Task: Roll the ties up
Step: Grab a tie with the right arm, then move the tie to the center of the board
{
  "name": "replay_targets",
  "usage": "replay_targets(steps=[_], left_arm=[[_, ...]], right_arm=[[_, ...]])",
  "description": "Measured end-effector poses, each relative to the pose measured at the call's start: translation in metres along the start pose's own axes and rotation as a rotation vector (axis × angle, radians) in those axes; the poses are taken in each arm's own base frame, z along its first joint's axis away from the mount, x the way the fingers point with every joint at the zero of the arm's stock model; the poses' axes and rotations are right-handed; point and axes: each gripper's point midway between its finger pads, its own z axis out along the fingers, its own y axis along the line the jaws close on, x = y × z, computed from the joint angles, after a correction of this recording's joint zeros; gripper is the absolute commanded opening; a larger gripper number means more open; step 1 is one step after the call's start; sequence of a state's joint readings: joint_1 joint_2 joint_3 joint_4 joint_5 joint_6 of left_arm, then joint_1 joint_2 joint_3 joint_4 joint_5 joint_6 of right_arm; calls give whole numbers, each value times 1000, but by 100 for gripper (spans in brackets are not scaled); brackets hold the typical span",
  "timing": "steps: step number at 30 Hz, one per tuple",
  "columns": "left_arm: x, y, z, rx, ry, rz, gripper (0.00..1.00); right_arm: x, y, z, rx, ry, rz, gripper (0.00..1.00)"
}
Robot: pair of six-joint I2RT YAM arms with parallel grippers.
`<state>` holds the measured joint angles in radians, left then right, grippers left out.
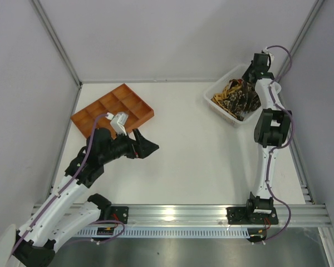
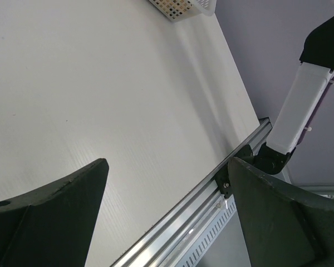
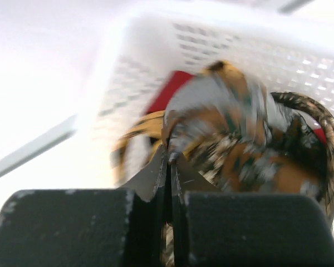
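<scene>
Left pincer [image 1: 149, 146] released, right pincer [image 3: 170, 158] clenched on the ties [image 1: 236, 95]
An orange tray [image 1: 112, 110] sits far left on the worktop [image 1: 195, 156], the left pincer just beside it, spread wide and empty; at right rear the ties lie heaped in a white basket [image 1: 218, 105], fabric nipped by the right pincer

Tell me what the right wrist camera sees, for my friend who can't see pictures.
The right gripper is pinched shut on a bunch of brown, orange and black patterned ties lying in a white basket. The picture is blurry, and something red shows behind the ties.
</scene>
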<state>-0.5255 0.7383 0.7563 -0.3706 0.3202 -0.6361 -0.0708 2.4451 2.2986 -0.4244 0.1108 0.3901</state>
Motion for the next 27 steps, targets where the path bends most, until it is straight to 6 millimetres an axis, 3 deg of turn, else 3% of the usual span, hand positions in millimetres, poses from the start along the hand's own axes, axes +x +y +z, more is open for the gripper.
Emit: replay_targets(steps=[2,4,8,10,14,16,19,21,27], left_arm=[[0,-3,-1,12,1,2,97],[0,-7,-1,33,7,5,97],[-2,-20,-3,97,10,9,97],[-3,-26,-5,123,7,8,97],[-8,-33,-9,140,-2,12,96],[-12,-36,-11,144,-9,15,96],[-16,-40,-15,144,-20,19,96],[-18,-42,-18,142,-27,20,96],[-32,-50,-29,135,-65,40,97]], right_arm=[[-19,16,-24,-35,-30,7,0],[-50,45,-63,-92,-94,-1,0],[-121,111,-169,-255,-266,-3,0],[-157,142,-234,-363,-370,1,0],[-210,166,-346,-506,-555,8,0],[-226,171,-386,-551,-620,6,0],[-230,179,-428,-602,-665,-2,0],[-226,189,-446,-636,-673,-16,0],[-187,226,-490,-804,-579,-24,0]])
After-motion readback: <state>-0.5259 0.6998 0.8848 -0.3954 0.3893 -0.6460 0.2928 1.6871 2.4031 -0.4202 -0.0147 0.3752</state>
